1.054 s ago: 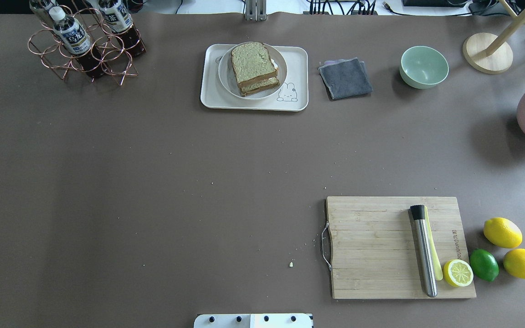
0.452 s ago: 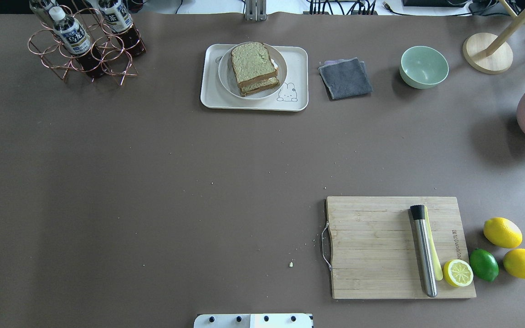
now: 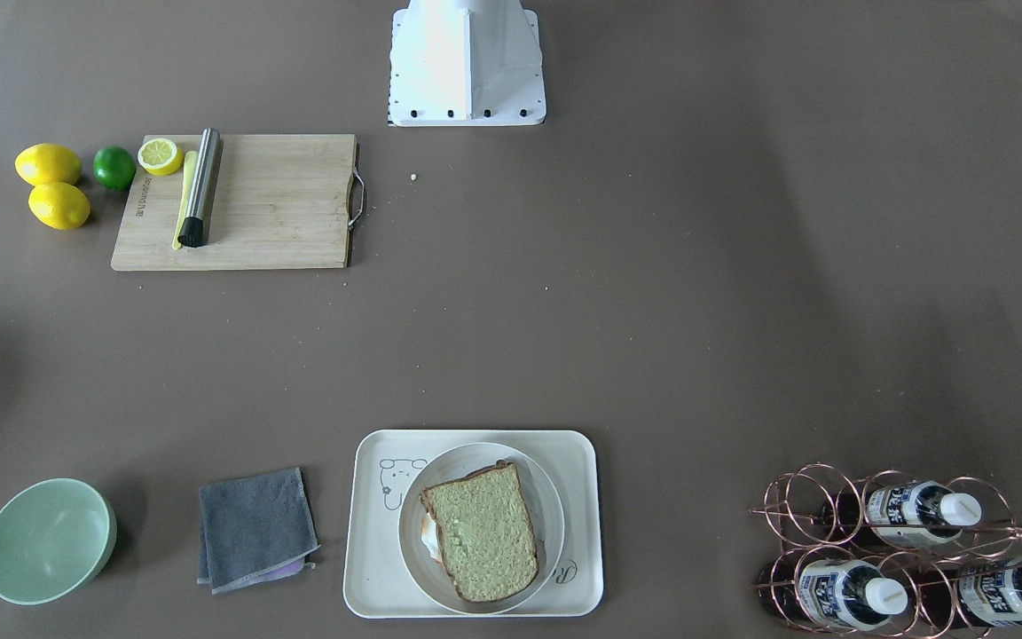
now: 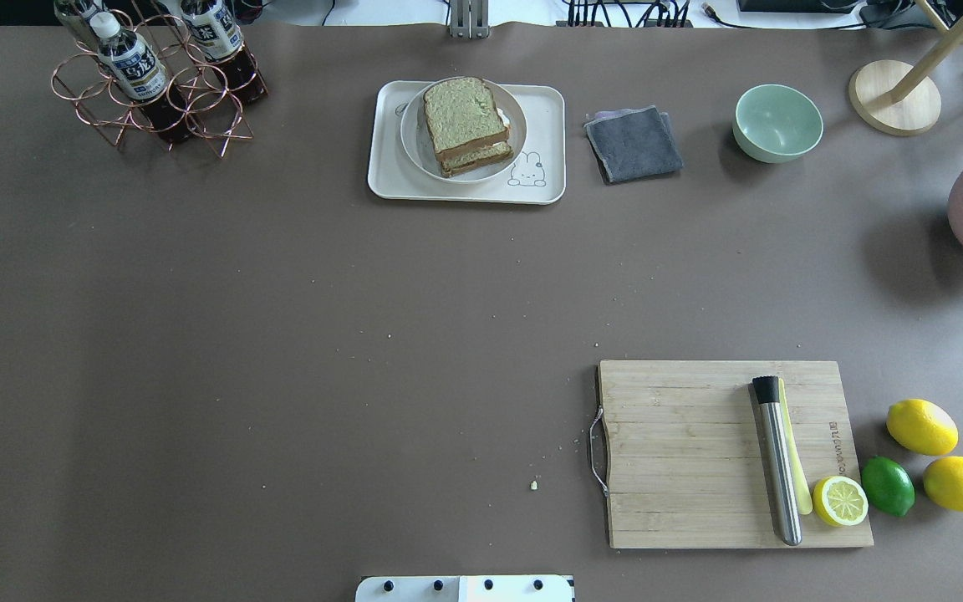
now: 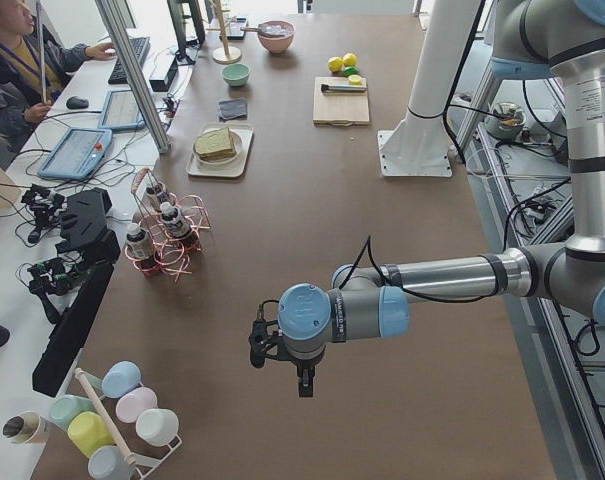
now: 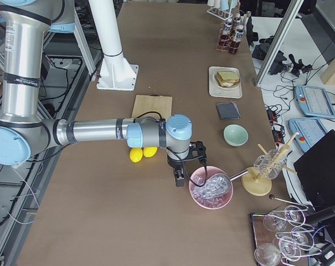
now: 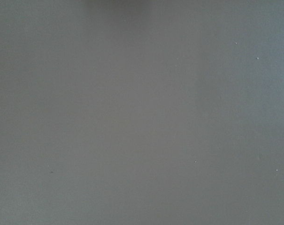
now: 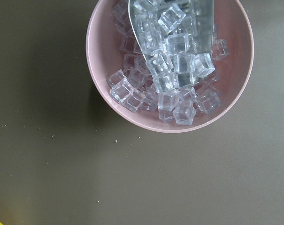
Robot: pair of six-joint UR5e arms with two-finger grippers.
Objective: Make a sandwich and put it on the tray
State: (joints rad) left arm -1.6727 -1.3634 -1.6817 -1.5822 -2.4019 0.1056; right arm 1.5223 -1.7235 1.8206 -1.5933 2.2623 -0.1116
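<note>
The sandwich, two brown-crusted slices with a bit of white egg at the edge, lies on a round white plate on the cream tray at the table's far middle. In the front-facing view the sandwich sits on the same tray. Neither gripper shows in the overhead view. My left gripper hangs over bare table far to the left. My right gripper hangs beside a pink bowl. I cannot tell whether either is open or shut.
A cutting board holds a metal muddler and a lemon half, with lemons and a lime beside it. Grey cloth, green bowl, bottle rack, pink bowl of ice.
</note>
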